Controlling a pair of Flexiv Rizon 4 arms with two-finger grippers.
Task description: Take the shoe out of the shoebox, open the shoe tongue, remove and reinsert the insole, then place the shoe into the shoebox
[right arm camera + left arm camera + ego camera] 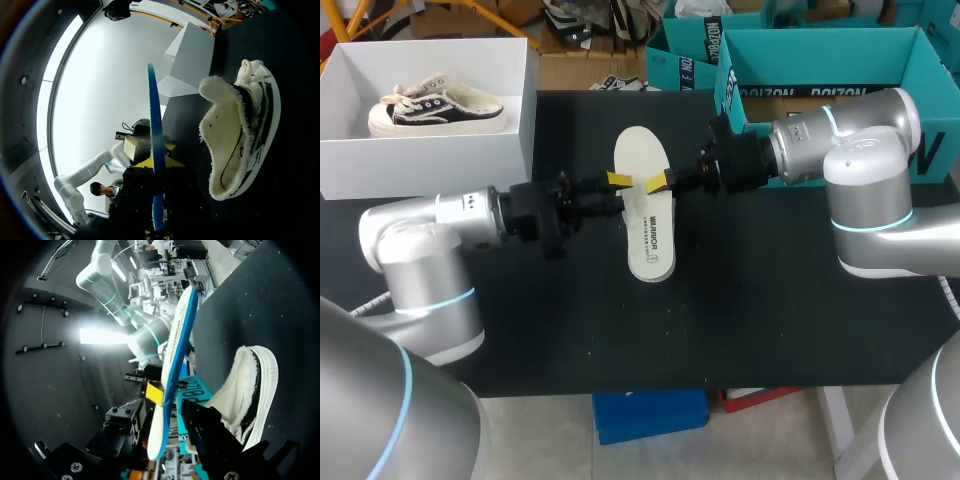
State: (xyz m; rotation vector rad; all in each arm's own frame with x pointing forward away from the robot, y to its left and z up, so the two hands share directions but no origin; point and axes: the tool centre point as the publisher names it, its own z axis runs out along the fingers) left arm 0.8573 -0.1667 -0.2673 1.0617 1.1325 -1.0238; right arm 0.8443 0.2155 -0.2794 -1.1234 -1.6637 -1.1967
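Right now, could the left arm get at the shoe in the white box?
Probably not yet: the left hand seems closed on the insole, shared with the right hand. Once free, the shoe lies uncovered in the open shoebox nearby.

Black table (770,300), teal box (840,62)

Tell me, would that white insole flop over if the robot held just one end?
Probably it would bend only a little: seen edge-on in the wrist views, the insole runs straight past the left tool and right tool pinching its sides. It looks thin, so likely light and easy to lift.
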